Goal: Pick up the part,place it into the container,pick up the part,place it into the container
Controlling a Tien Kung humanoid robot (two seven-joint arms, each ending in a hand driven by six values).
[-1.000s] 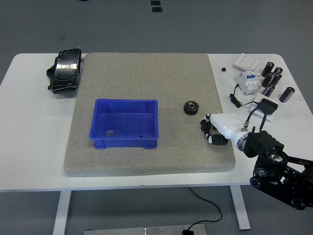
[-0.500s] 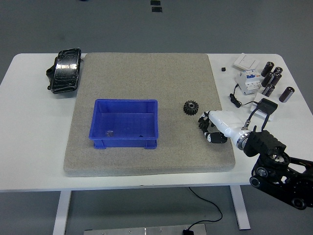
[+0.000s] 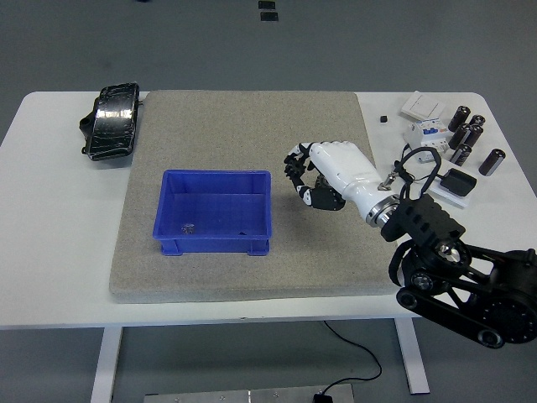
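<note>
Gear (image 3: 324, 190) is now almost hidden under the right hand (image 3: 323, 172), which a second ago sat low at the mat's four o'clock corner and has since swung up and inward over it. The fingers (image 3: 299, 164) are curled, and only a dark sliver shows beneath the palm, so whether they have truly clenched on a gear I cannot tell. The bin (image 3: 215, 211) sits at nine o'clock from the hand, with a small part (image 3: 189, 227) already inside. Judging by this, placing remains; whether the pick and lift are already done and the carry is under way I cannot say.
</note>
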